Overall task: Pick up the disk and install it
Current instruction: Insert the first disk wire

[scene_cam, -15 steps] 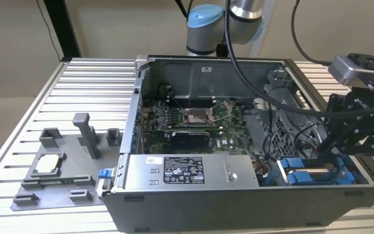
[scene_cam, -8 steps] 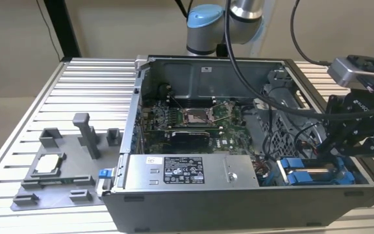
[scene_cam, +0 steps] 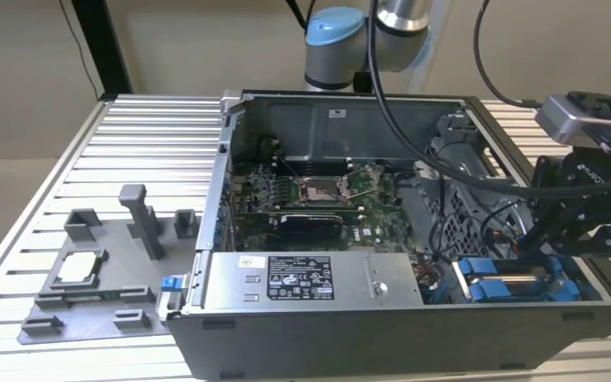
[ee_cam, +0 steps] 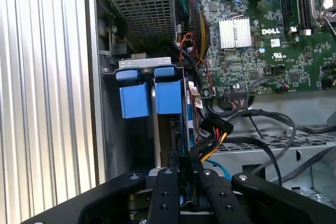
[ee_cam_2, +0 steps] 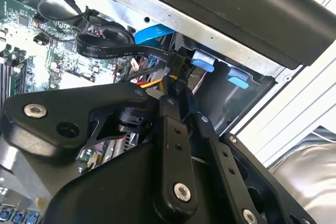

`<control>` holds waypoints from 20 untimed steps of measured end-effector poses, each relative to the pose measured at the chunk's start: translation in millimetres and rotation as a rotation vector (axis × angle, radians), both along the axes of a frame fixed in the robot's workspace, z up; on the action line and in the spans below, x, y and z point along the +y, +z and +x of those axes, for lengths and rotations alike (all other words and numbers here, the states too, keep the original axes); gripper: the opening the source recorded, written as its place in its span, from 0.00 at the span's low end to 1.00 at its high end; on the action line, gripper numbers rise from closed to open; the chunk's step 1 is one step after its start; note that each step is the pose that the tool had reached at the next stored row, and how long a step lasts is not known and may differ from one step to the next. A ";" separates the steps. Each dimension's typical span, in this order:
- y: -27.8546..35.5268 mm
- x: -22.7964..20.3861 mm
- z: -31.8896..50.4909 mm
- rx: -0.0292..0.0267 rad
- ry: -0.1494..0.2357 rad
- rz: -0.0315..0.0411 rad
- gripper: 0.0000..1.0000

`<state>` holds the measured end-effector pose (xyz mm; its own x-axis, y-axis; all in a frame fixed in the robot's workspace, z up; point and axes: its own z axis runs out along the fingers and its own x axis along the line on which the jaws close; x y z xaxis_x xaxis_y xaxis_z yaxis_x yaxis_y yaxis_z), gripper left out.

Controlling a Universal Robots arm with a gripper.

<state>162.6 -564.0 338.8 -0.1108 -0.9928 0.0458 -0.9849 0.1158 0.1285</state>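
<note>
The disk sits in the drive bay at the front corner of the open computer case, on the exterior view's right. Its silver face shows between bright blue side rails. In the first wrist view the blue rail ends stand side by side in the bay. My gripper hangs at the bay's inner side, by the cables. Its black fingers stand close together, shut, right at the disk's near end. I cannot tell whether they touch it. In the second wrist view the gripper points into the bay.
A grey power supply box with a white label lies beside the bay. The green motherboard fills the case's middle. Red, yellow and black cables crowd next to the disk. A grey fixture holding a small silver chip lies on the slatted table.
</note>
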 end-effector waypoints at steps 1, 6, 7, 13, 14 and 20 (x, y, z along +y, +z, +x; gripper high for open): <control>-0.2 0.0 0.1 0.0000 0.001 0.0000 0.00; -1.5 0.0 0.2 -0.0001 0.007 -0.0001 0.00; -1.7 0.0 0.2 -0.0001 0.008 -0.0001 0.00; -2.4 -0.6 0.2 0.0000 0.012 0.0003 0.00; -2.4 -0.8 0.2 0.0000 0.012 0.0003 0.00; -2.3 -2.3 0.2 0.0005 0.014 0.0000 0.00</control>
<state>162.8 -566.3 336.5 -0.0964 -0.9943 0.0458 -0.9864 0.1016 0.1290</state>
